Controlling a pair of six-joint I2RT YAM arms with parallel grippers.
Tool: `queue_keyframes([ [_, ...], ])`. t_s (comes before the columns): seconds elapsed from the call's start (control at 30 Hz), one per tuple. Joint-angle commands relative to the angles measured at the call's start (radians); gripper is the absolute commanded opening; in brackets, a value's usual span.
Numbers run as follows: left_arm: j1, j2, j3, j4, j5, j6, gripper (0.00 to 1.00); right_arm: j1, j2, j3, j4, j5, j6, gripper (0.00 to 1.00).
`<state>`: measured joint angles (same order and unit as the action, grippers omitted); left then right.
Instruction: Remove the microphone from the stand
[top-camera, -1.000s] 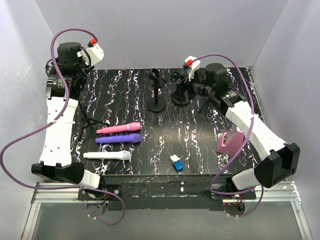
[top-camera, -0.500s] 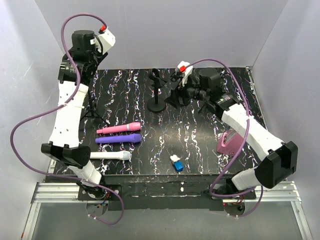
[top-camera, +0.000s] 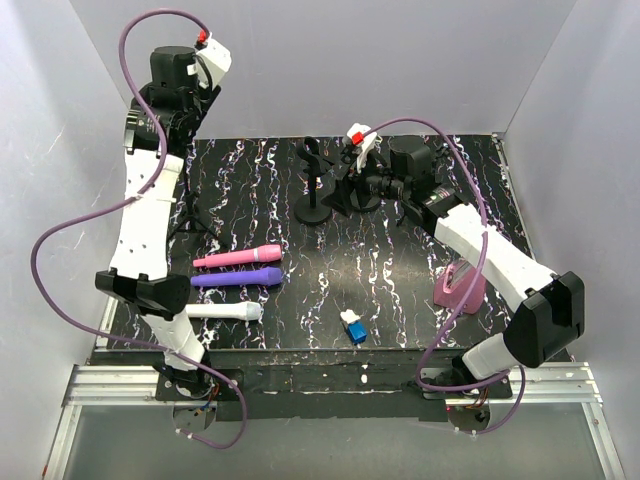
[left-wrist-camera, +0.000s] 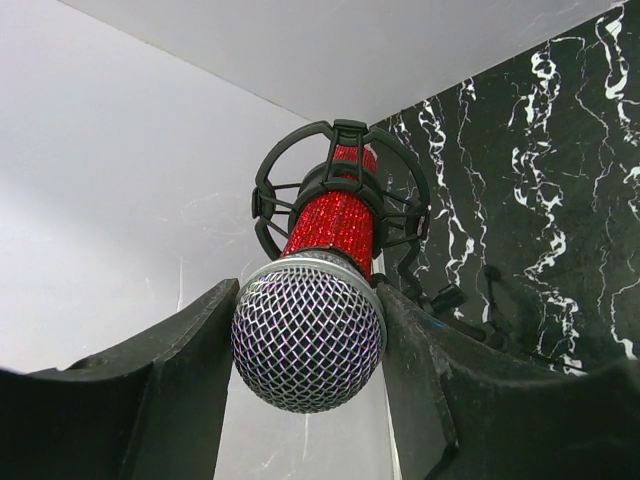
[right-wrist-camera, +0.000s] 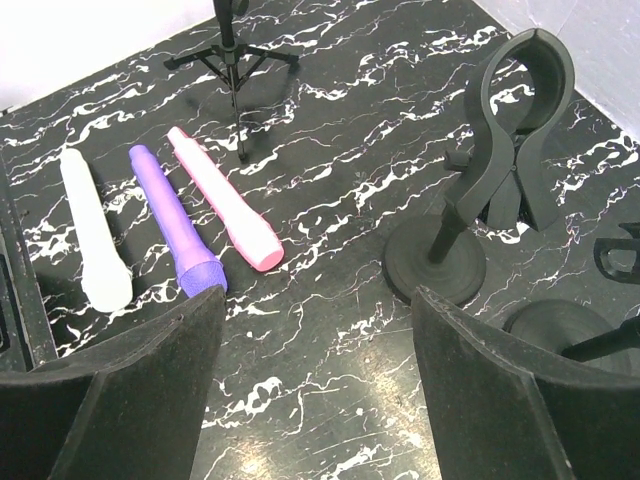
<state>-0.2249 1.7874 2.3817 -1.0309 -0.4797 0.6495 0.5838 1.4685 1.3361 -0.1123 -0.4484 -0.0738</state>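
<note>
A: What is held by the left claw (left-wrist-camera: 310, 300)?
B: The red microphone (left-wrist-camera: 335, 225) is squeezed at its silver head between both fingers. It is still sat in the black ring of the tripod stand (left-wrist-camera: 275, 190), at the far left corner of the bench (top-camera: 400, 260).
A: What has been changed since a second ago?
B: The left arm has been moved right and towards the back wall, and the stand's legs are now seen further back. The right claw (right-wrist-camera: 315, 310) has been moved left, over the black stands (top-camera: 314, 195). Its fingers are kept wide apart, with nothing between them.
A: And the rest?
B: The pink microphone (top-camera: 238, 257), the purple microphone (top-camera: 236, 277) and the white microphone (top-camera: 215, 312) have been left lying where they were
</note>
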Motion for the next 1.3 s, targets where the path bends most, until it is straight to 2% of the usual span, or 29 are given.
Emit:
queue_keyframes([
  [0.0, -0.011, -0.022, 0.048, 0.028, -0.016, -0.060, 0.00, 0.007, -0.011, 0.040, 0.056, -0.015, 0.014, 0.81],
  [0.1, -0.016, -0.013, 0.097, 0.028, -0.033, -0.094, 0.00, 0.008, -0.011, 0.040, 0.057, -0.016, 0.012, 0.81],
  [0.23, -0.017, 0.026, 0.201, -0.001, -0.043, -0.233, 0.00, 0.011, -0.005, 0.044, 0.059, -0.018, 0.011, 0.81],
  [0.47, -0.022, -0.011, 0.134, -0.017, 0.019, -0.267, 0.00, 0.024, 0.016, 0.071, 0.063, -0.021, 0.012, 0.80],
  [0.5, -0.021, -0.017, 0.111, -0.030, 0.050, -0.278, 0.19, 0.025, 0.019, 0.069, 0.066, -0.021, 0.012, 0.81],
  [0.53, -0.022, -0.025, 0.093, -0.055, 0.082, -0.281, 0.43, 0.028, 0.021, 0.071, 0.068, -0.021, 0.012, 0.80],
  [0.57, -0.022, -0.031, 0.079, -0.069, 0.116, -0.287, 0.59, 0.031, 0.023, 0.072, 0.069, -0.021, 0.012, 0.81],
  [0.63, -0.022, -0.036, 0.079, -0.086, 0.171, -0.313, 0.77, 0.036, 0.030, 0.083, 0.072, -0.026, 0.015, 0.80],
  [0.83, -0.022, -0.066, 0.181, -0.101, 0.392, -0.361, 0.95, 0.059, 0.082, 0.170, 0.080, -0.056, 0.017, 0.82],
  [0.87, -0.021, -0.098, 0.175, -0.095, 0.426, -0.366, 0.98, 0.063, 0.096, 0.192, 0.080, -0.061, 0.016, 0.82],
  [1.0, -0.022, -0.268, 0.051, -0.011, 0.529, -0.376, 0.98, 0.083, 0.144, 0.273, 0.076, -0.069, 0.006, 0.83],
  [1.13, -0.017, -0.336, 0.041, -0.084, 0.514, -0.302, 0.98, 0.109, 0.197, 0.359, 0.072, -0.082, 0.008, 0.84],
  [1.23, -0.021, -0.416, -0.071, -0.095, 0.419, -0.142, 0.98, 0.131, 0.234, 0.449, 0.094, -0.131, 0.016, 0.86],
  [1.27, -0.021, -0.452, -0.131, -0.101, 0.399, -0.043, 0.98, 0.139, 0.251, 0.484, 0.102, -0.142, 0.014, 0.86],
])
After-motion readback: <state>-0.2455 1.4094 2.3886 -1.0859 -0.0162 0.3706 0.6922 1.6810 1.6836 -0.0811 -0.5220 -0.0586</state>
